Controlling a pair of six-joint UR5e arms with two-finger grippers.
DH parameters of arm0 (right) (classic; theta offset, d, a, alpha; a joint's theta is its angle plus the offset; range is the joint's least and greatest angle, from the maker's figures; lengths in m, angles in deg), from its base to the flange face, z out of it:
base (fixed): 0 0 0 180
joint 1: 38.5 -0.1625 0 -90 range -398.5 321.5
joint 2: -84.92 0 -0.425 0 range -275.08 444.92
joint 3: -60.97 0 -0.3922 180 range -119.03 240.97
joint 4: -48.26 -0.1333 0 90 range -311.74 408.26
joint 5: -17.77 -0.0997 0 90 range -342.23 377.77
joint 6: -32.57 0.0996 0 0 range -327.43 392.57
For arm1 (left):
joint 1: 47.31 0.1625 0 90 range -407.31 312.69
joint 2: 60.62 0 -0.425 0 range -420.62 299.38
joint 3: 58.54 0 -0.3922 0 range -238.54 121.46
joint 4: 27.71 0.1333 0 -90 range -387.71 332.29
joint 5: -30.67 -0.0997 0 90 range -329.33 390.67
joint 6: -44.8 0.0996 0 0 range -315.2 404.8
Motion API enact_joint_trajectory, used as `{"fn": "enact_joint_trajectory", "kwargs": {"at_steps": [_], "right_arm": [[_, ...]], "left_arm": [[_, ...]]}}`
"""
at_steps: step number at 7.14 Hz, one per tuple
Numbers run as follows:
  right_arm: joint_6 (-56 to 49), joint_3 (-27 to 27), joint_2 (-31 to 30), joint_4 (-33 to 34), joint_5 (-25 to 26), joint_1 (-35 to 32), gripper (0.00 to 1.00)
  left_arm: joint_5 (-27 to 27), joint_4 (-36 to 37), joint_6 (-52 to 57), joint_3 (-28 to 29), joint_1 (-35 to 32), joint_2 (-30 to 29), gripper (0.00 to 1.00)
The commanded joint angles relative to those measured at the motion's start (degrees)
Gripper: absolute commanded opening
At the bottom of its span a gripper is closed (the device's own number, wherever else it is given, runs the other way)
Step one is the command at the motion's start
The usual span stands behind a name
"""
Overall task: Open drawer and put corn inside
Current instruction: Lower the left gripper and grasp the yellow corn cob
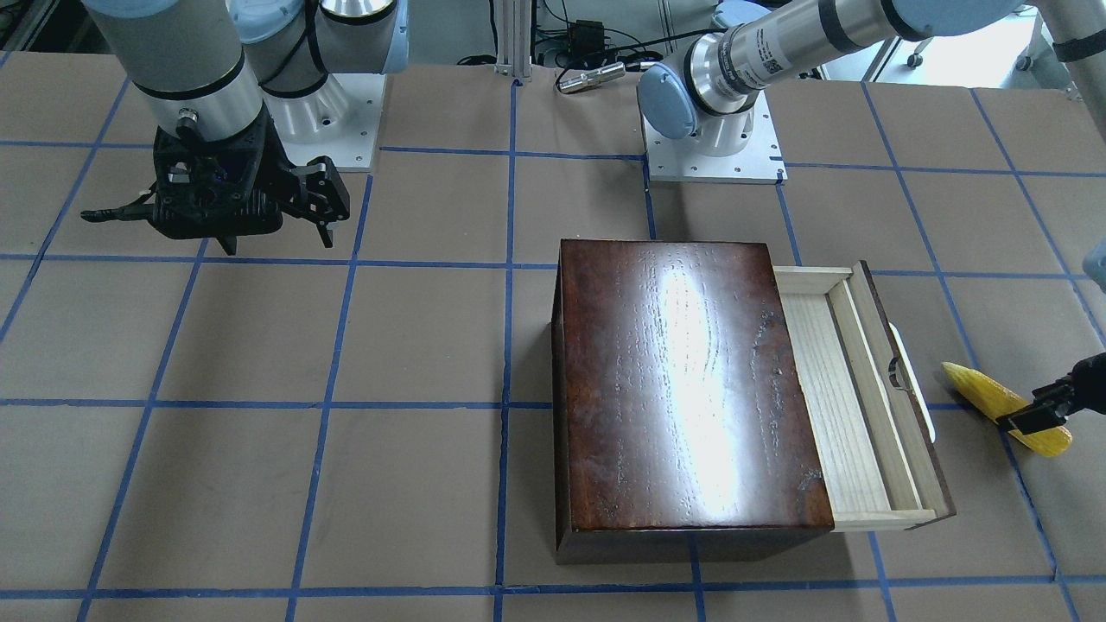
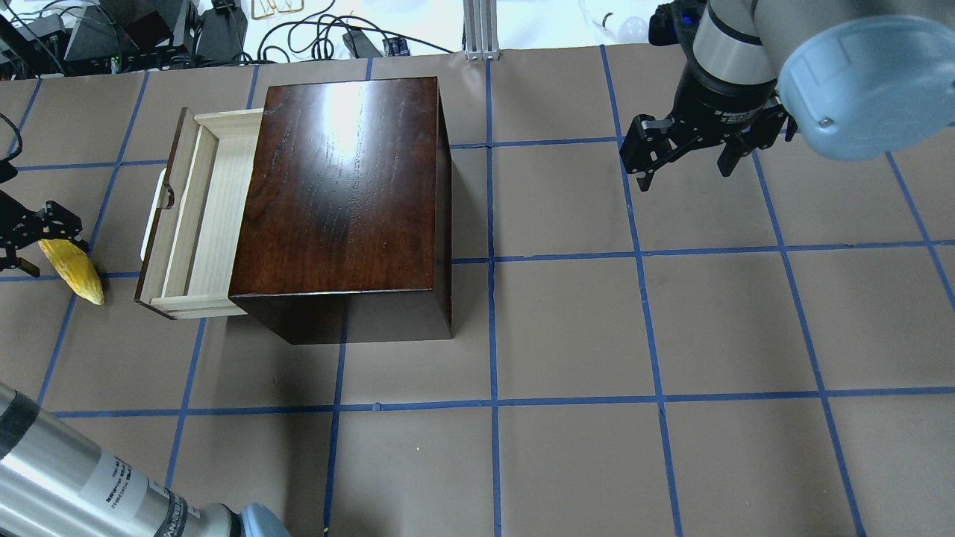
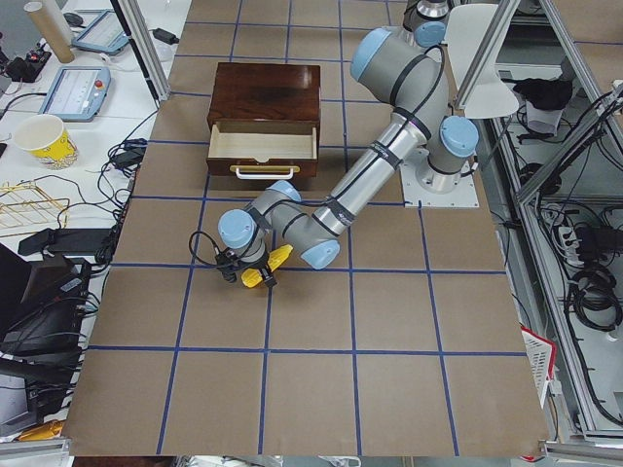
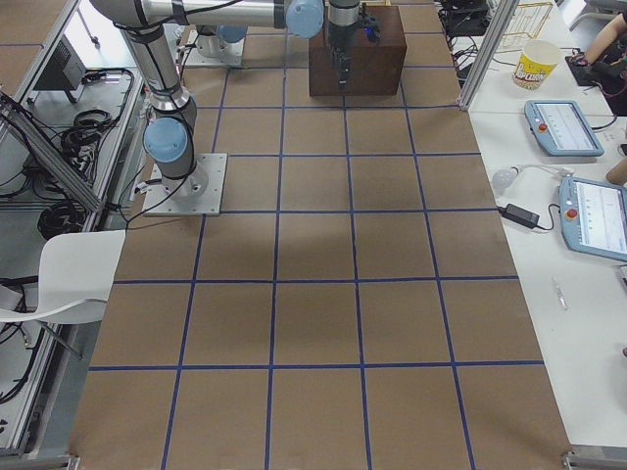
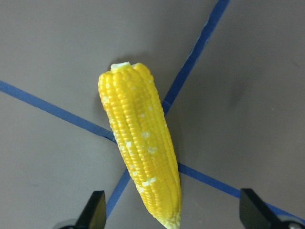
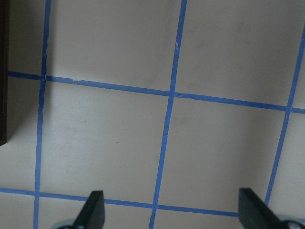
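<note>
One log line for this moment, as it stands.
drawer: open, empty | corn: on table beside drawer front | left gripper: open, above corn | right gripper: open, empty

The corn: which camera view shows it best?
The left wrist-mounted view: the corn is large, sharp and uncovered. Front-facing and overhead views show it small, partly behind the left gripper. Exterior left shows a yellow bit; the other two views miss it.

The left tool [image 2: 45, 245] is cut off at the overhead view's edge and covers one end of the corn [image 2: 78, 276]. The rear of the drawer [image 2: 201, 216] is hidden inside the box [image 2: 343, 186].
</note>
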Motion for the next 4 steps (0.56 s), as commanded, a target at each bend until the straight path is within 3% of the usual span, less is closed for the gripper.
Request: {"fn": "enact_joint_trajectory", "kwargs": {"at_steps": [1,2,4], "right_arm": [[0.0,0.0,0.0,0.0,0.0,0.0,1.0],[0.0,0.0,0.0,0.0,0.0,0.0,1.0],[0.0,0.0,0.0,0.0,0.0,0.0,1.0]], "left_arm": [[0.2,0.1,0.3,0.0,0.0,-0.2,0.21],[0.2,0.1,0.5,0.5,-0.1,-0.1,0.01],[1.0,0.1,0.7,0.7,-0.2,1.2,0.0]]}}
